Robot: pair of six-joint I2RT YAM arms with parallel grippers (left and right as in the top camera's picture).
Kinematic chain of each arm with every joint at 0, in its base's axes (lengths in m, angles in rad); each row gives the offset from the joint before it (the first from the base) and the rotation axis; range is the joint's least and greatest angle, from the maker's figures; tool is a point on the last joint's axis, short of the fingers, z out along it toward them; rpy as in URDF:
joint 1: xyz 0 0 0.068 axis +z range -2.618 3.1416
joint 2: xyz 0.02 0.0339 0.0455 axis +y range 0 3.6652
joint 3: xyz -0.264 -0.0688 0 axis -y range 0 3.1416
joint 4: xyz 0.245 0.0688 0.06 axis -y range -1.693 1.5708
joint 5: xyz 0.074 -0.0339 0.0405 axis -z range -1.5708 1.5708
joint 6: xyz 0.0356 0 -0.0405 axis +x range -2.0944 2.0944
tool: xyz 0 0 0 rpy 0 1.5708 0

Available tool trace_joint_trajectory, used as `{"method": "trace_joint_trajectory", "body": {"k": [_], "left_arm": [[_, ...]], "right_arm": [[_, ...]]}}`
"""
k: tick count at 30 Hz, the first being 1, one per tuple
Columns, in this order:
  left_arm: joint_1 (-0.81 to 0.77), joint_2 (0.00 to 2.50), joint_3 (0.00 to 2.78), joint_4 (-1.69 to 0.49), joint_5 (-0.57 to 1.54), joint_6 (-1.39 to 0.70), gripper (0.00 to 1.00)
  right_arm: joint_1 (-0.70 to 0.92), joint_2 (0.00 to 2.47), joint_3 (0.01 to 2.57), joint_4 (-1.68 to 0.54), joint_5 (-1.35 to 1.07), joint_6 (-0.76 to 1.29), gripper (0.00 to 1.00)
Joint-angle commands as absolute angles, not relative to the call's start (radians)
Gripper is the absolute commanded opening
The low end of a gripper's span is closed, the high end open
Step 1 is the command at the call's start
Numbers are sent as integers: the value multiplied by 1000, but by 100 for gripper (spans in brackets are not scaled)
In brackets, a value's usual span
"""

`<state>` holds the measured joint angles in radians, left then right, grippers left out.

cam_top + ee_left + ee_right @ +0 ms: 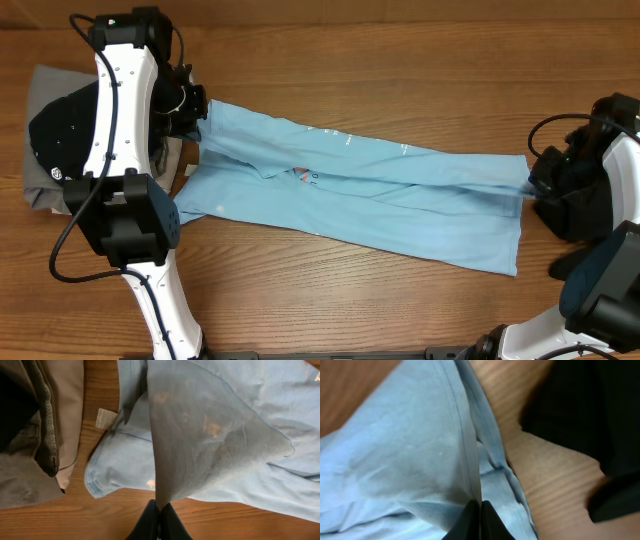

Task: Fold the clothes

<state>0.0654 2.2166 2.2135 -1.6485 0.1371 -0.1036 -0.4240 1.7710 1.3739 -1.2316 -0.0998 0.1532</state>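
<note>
Both end effectors (pixel 159 510) (pixel 480 507) closed tight

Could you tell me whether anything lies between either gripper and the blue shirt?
Nothing visible does. The left gripper and the right gripper are each shut on a fold of the shirt, at opposite ends. The pile of other garments lies on the wood beside the end that the left gripper holds, not over the shirt.

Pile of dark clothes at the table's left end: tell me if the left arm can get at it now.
Probably not yet: the pile lies close beside it, but the left gripper is shut on the light-blue T-shirt and must release first.
</note>
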Motion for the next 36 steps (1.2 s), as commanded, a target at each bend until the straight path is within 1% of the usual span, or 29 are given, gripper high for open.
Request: {"method": "trace_joint_trajectory", "body": {"k": [1, 6, 10, 11, 12, 13, 14, 16, 18, 19, 20, 21, 22, 25, 27, 28, 31, 36], "left_arm": [[65, 2217, 2201, -1646, 96, -89, 5], [65, 2217, 2201, -1647, 58, -89, 5], [65, 2217, 2201, -1645, 58, -89, 6], [65, 2217, 2201, -1645, 59, -89, 6], [65, 2217, 2201, -1644, 58, -90, 7], [65, 2217, 2201, -1643, 58, -90, 9], [65, 2217, 2201, -1644, 58, -89, 10], [65, 2217, 2201, -1645, 50, -90, 12], [66, 2217, 2201, -1645, 44, -90, 17], [66, 2217, 2201, -1645, 44, -89, 21], [66, 2217, 2201, -1647, 44, -89, 29], [66, 2217, 2201, -1649, 44, -89, 41], [66, 2217, 2201, -1652, 44, -89, 44], [66, 2217, 2201, -1655, 44, -89, 44], [66, 2216, 2202, -1662, 51, -89, 37], [66, 2215, 2204, -1670, 60, -88, 35], [66, 2208, 2228, -1690, 114, -61, 33], [66, 2135, 2280, -1690, 202, -37, 34]], "right_arm": [[-428, 1750, 1389, -1250, -6, 168, 7], [-428, 1750, 1389, -1259, 79, 218, 8], [-427, 1750, 1389, -1262, 76, 218, 9], [-427, 1750, 1389, -1262, 71, 218, 14], [-427, 1750, 1389, -1262, 58, 217, 23], [-427, 1750, 1389, -1262, 47, 217, 39], [-427, 1750, 1389, -1262, 47, 217, 48], [-427, 1750, 1389, -1262, 48, 217, 51], [-428, 1750, 1389, -1254, 46, 217, 56], [-428, 1750, 1389, -1249, 34, 217, 58], [-428, 1750, 1389, -1245, 11, 217, 59], [-428, 1750, 1389, -1243, -18, 216, 59], [-427, 1750, 1389, -1239, -41, 216, 59], [-427, 1750, 1389, -1230, -93, 208, 60], [-427, 1750, 1388, -1216, -93, 210, 65], [-427, 1750, 1384, -1197, -100, 210, 69], [-435, 1753, 1362, -1134, -139, 213, 71], [-488, 1791, 1340, -1126, -160, 213, 78]]}}
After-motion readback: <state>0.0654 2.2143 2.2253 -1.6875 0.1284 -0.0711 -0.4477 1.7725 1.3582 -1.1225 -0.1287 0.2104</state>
